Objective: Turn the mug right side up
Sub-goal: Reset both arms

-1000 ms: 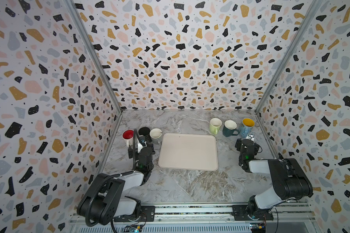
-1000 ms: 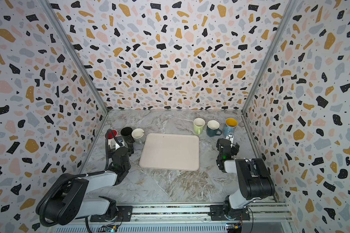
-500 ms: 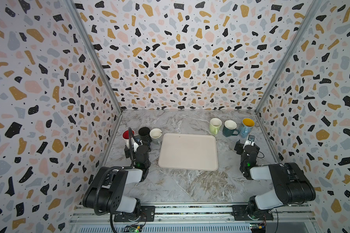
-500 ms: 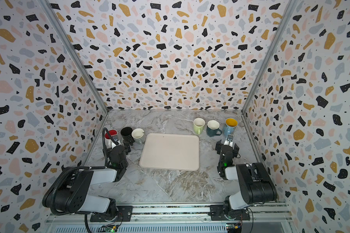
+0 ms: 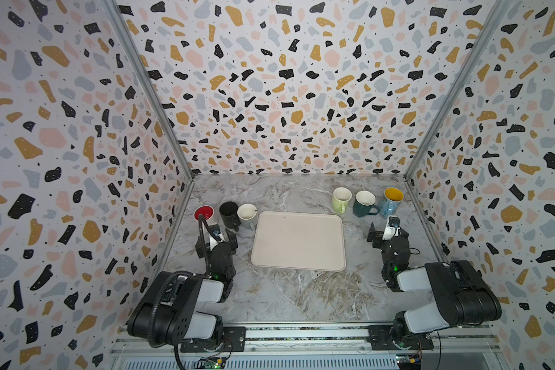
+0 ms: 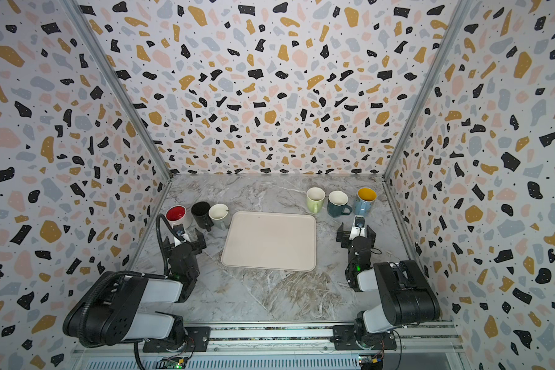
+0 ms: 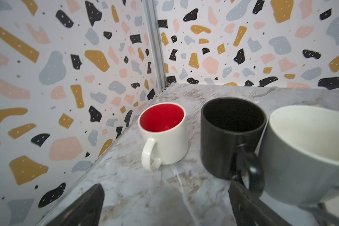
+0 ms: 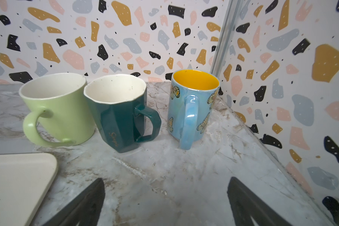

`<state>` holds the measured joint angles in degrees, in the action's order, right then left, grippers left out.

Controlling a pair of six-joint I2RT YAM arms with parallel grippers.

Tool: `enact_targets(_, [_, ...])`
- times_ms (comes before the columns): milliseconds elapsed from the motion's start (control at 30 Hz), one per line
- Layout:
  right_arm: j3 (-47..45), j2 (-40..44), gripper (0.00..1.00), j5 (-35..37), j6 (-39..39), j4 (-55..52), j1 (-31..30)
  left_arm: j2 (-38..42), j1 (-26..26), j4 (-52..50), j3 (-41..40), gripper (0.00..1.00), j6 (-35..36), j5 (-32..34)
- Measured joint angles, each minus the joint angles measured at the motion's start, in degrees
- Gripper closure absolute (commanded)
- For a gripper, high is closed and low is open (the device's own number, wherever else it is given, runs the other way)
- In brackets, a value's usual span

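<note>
Obs.: six ceramic mugs stand by the cream rectangular tray (image 5: 298, 240), every one mouth-up.
- Off the tray's far-left corner: white mug with a red inside (image 7: 164, 137), matte black mug (image 7: 227, 137), grey mug with a white inside (image 7: 301, 156).
- Past its far-right corner: pale green mug (image 8: 63, 113), dark teal faceted mug (image 8: 115, 121), tall blue butterfly mug with a yellow inside (image 8: 190, 109).

You have no inverted mug left in view, so I judge the task done. Which mug was the one to turn, you cannot tell.

Tools: left gripper (image 7: 165, 185) is spread wide and empty, just short of the black mug's handle. Right gripper (image 8: 166, 182) is spread wide and empty, short of the teal and blue mugs and touching neither.

Handling, if you must retake one: expect glazed ceramic to be rigid, fairly heavy and slick, and likely to chip on the marble-look tabletop (image 5: 269, 298).
- Pinch the wall at the rim, one finger inside and one outside, or clamp the handle. All the handles face your arms except the teal mug's, which points right.
- The green and teal rims sit touching or nearly so, and the black and grey mugs crowd each other.
- The blue mug stands apart, so it is your easiest grasp.
</note>
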<state>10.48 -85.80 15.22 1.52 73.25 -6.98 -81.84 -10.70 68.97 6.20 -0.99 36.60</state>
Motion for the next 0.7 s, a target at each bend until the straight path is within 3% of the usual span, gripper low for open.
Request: enact_targets(700, [-1.60, -0.92, 0.01, -2.16, -0.15, 3.61, 0.17, 0.52, 0.90, 0.15, 1.33, 0.00, -0.13, -3.10])
